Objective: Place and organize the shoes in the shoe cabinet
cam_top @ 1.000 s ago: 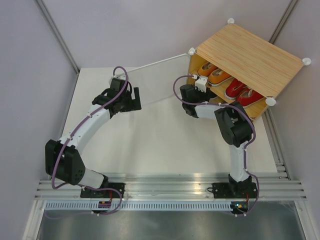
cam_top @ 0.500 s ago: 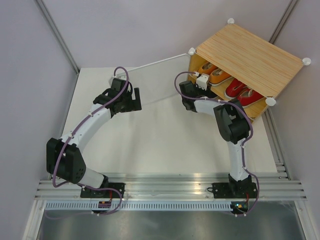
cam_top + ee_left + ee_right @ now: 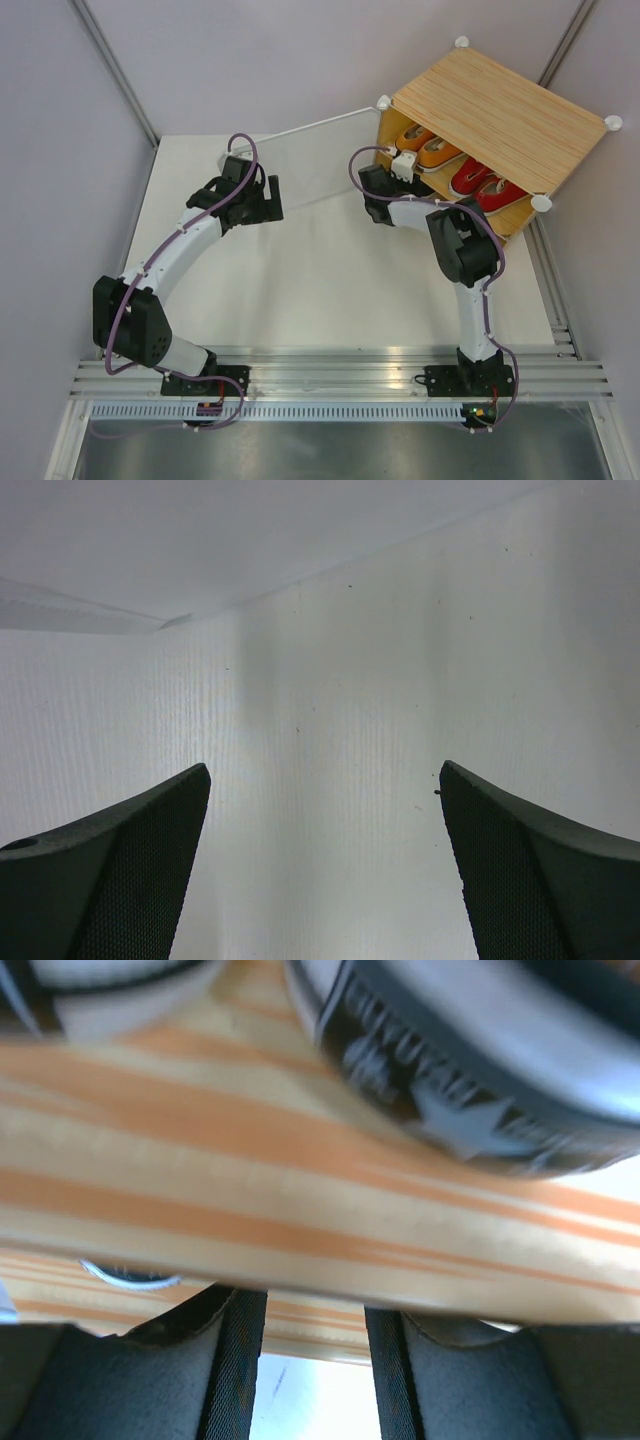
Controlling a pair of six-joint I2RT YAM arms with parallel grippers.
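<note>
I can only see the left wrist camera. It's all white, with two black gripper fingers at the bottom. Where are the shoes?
Observer: On the top camera, orange shoes and red shoes sit side by side inside the shoe cabinet, at the far right.
Operator: Why is my screen so white?
Observer: Your left gripper is open and faces the cabinet's frosted door, which is swung wide open.
Operator: What's the other arm doing?
Observer: The right gripper is at the cabinet's front, beside the orange shoes, holding nothing.
</note>
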